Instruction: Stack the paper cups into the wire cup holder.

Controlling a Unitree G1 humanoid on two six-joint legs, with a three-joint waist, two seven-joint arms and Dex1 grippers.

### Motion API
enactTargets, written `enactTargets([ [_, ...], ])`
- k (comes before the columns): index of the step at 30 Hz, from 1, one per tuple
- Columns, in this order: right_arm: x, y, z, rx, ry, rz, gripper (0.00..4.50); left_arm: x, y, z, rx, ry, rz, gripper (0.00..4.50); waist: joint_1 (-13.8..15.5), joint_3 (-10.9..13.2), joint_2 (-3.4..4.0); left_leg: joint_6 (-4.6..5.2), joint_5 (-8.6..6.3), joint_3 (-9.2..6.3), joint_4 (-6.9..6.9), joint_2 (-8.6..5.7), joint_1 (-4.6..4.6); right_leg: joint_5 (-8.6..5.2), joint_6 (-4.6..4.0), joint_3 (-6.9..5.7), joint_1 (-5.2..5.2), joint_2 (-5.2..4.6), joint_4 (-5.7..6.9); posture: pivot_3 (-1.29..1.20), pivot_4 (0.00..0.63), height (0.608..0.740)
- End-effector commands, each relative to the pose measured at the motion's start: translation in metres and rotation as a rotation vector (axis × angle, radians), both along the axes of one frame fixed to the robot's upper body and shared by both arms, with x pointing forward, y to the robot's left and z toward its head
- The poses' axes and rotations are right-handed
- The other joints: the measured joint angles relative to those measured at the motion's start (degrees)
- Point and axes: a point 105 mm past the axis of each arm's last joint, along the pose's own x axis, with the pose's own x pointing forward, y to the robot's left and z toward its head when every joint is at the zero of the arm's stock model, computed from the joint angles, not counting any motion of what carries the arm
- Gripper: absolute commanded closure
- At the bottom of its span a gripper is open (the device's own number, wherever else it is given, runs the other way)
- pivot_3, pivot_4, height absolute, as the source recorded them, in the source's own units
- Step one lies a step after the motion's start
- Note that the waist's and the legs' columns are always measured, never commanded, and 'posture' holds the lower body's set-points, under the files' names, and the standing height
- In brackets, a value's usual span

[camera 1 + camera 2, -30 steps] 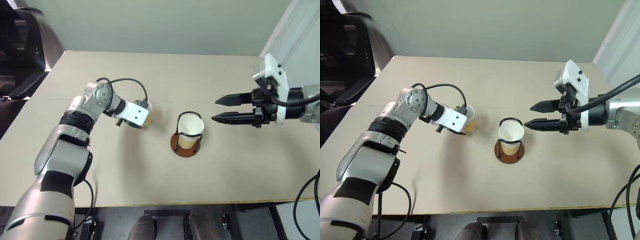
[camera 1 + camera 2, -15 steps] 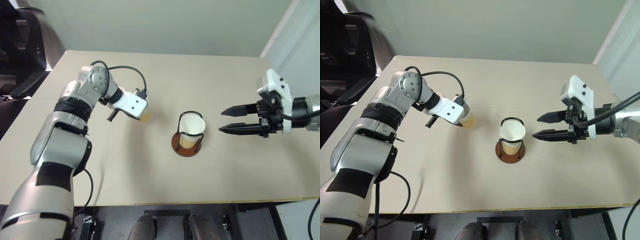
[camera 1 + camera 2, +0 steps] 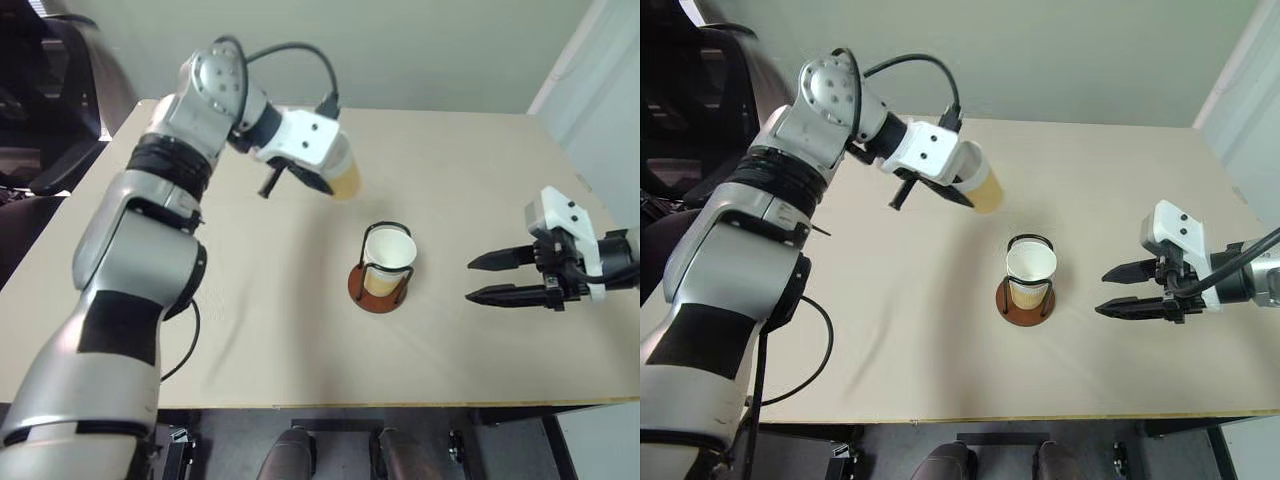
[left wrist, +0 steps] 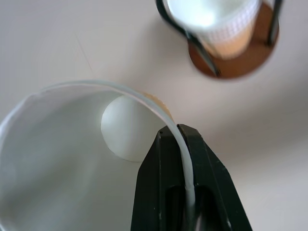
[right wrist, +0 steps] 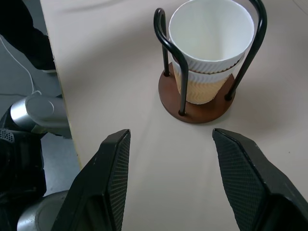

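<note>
Tan-orange outside, white inside on the paper cup (image 3: pixel 980 186). White ribbed bands on the stacked cups (image 5: pixel 210 57). Reddish-brown disc, black wire on the holder (image 5: pixel 195 109). Pale beige desk (image 3: pixel 250 300). Black-fingered end effectors.

Left tool (image 3: pixel 335 185) holds a paper cup (image 3: pixel 343 176) above the table (image 3: pixel 250 300).

Left gripper (image 4: pixel 185 144) raised, fingers (image 4: pixel 154 192) clamped on a rim; right gripper (image 3: pixel 482 279) also raised, fingers parted.

We see the held paper cup (image 4: pixel 72 159) cut off at the left wrist view's edge. The wire cup holder (image 4: pixel 226 45) there is blurred and cropped.
</note>
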Motion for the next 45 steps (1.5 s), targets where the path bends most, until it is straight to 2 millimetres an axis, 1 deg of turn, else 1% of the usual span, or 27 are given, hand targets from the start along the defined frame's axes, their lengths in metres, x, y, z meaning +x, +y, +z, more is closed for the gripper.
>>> enactTargets([
  [1,-0.002,-0.002,0.015,-0.015,-0.077,0.006,1.79,-0.018,-0.020,0.021,-0.004,-0.011,-0.106,4.47,0.01,-0.02,0.04,0.02,-0.01,-0.02,-0.01,0.03,0.01,0.01,0.01,0.02,0.00,-0.04,0.01,0.00,0.150,0.740],
  [3,-0.003,-0.002,0.015,-0.016,-0.076,0.007,1.79,-0.025,-0.027,0.022,-0.002,0.007,-0.141,4.47,0.03,-0.02,0.07,0.08,-0.04,0.04,0.03,0.01,0.01,0.01,0.02,-0.01,0.02,0.04,-0.01,0.00,0.150,0.740],
  [7,-0.005,-0.002,0.015,-0.019,-0.070,0.010,1.79,-0.035,-0.034,0.022,0.010,0.041,-0.188,4.47,0.05,-0.02,0.17,-0.07,0.05,0.11,0.09,0.01,0.01,0.03,0.07,-0.03,0.05,0.05,0.00,0.00,0.150,0.740],
  [15,-0.011,-0.002,0.018,-0.024,-0.044,0.020,1.79,-0.055,-0.042,0.022,0.048,0.110,-0.263,4.47,0.28,-0.01,0.23,-0.11,0.07,0.13,0.27,0.02,-0.02,0.06,0.13,-0.03,0.14,0.05,-0.02,0.00,0.150,0.740],
  [18,-0.013,-0.003,0.018,-0.028,-0.030,0.025,1.79,-0.061,-0.044,0.018,0.074,0.133,-0.284,4.47,0.32,0.00,0.26,-0.09,0.06,0.12,0.36,0.03,-0.03,0.08,0.18,-0.01,0.21,-0.02,-0.06,0.00,0.150,0.740],
  [30,-0.017,-0.002,0.021,-0.023,-0.014,0.020,1.79,-0.064,-0.043,0.004,0.153,0.138,-0.322,4.47,0.33,0.02,0.36,-0.07,0.04,0.00,0.62,0.03,-0.02,0.14,0.27,0.03,0.35,-0.07,-0.06,0.00,0.150,0.740],
  [42,-0.016,0.000,0.022,-0.015,-0.015,0.016,1.79,-0.064,-0.043,-0.002,0.195,0.123,-0.343,4.47,0.35,0.04,0.43,-0.02,0.01,0.02,0.74,-0.03,-0.06,0.16,0.31,-0.01,0.40,-0.02,-0.09,0.00,0.150,0.740],
  [45,-0.016,0.000,0.021,-0.013,-0.017,0.017,1.79,-0.064,-0.042,-0.003,0.200,0.122,-0.345,4.47,0.35,0.04,0.45,0.15,-0.09,0.04,0.74,-0.02,-0.06,0.16,0.31,-0.03,0.40,0.00,-0.09,0.00,0.150,0.740],
])
